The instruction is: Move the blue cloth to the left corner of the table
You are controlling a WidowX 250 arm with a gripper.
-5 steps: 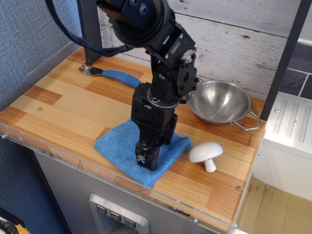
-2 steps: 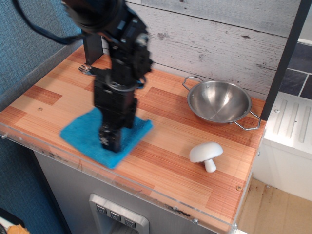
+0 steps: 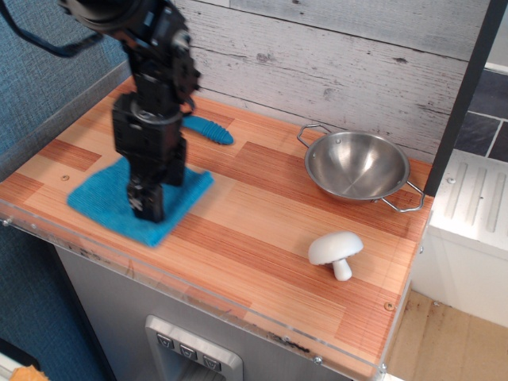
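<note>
Pincer (image 3: 148, 208) pressing blue cloth (image 3: 99, 202), striped wooden table (image 3: 262, 238), whitewashed plank wall (image 3: 357, 55)

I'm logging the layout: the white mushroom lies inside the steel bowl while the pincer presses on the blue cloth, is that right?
Not quite: in the observation.image view the white mushroom lies on the table in front of the steel bowl, apart from it. The pincer is down on the blue cloth.

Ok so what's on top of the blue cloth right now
The gripper presses down on the blue cloth, near its middle. Nothing else lies on it. The arm hides how the jaws stand, along with the cloth directly beneath them. The cloth lies on the table.
</note>
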